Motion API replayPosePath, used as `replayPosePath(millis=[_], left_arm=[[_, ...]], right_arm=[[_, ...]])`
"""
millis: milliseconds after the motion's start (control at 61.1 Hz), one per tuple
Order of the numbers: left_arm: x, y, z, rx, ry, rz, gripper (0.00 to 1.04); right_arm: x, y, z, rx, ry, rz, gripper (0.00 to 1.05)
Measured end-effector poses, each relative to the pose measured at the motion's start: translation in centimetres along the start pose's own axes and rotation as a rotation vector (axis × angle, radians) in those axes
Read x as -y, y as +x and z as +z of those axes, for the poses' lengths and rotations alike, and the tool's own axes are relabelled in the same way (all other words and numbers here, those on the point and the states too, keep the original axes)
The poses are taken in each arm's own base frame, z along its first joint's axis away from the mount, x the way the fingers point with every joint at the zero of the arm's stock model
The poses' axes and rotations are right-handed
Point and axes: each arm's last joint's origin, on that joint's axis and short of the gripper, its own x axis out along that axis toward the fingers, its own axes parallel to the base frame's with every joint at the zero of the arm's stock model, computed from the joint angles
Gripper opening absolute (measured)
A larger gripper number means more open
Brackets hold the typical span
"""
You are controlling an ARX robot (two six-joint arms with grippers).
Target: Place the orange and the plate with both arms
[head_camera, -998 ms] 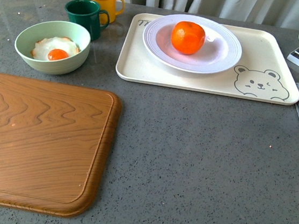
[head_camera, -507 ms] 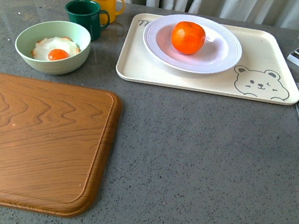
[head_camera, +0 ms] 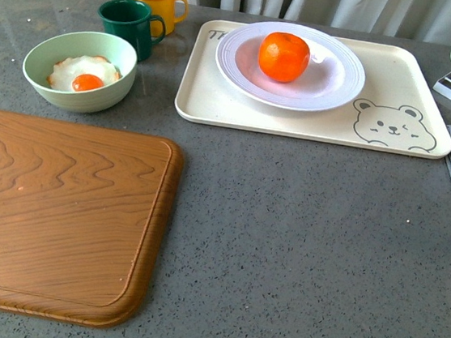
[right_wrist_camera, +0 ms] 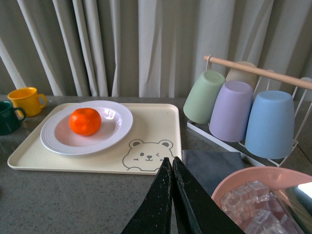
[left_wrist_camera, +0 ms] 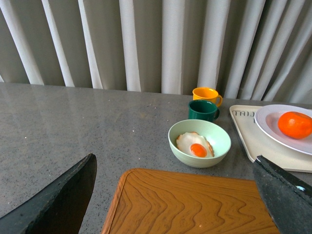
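Observation:
The orange [head_camera: 284,57] sits in the white ridged plate [head_camera: 341,80], which rests on the cream bear tray [head_camera: 217,103] at the back of the counter. Both also show in the right wrist view, orange [right_wrist_camera: 85,121] on plate [right_wrist_camera: 122,124], and in the left wrist view, orange [left_wrist_camera: 295,124] on plate [left_wrist_camera: 265,122]. Neither arm appears in the front view. My left gripper [left_wrist_camera: 178,195] is open, its black fingers wide apart above the wooden board [left_wrist_camera: 195,204], holding nothing. My right gripper [right_wrist_camera: 171,163] is shut and empty, well short of the tray.
A wooden cutting board [head_camera: 49,214] lies front left. Behind it stand a pale green bowl with a fried egg [head_camera: 79,71], a green mug [head_camera: 130,23] and a yellow mug [head_camera: 157,0]. A cup rack [right_wrist_camera: 243,105], grey cloth [right_wrist_camera: 209,163] and a pink bowl of ice [right_wrist_camera: 253,195] are at the right.

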Motion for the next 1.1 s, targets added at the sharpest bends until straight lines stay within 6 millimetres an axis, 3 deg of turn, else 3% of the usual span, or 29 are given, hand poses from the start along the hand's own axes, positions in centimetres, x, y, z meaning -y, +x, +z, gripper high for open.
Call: replayPosePath(millis=[965,1096], left_arm=[[0.0,0.0,0.0,0.000,0.000,0.000,0.96],[0.0,0.0,0.0,0.000,0.000,0.000,0.96]], right_arm=[[0.0,-2.5,-0.2,-0.003,0.000,0.000,0.02],[0.0,-2.5,-0.2,-0.003,-0.001,0.000,0.22]])
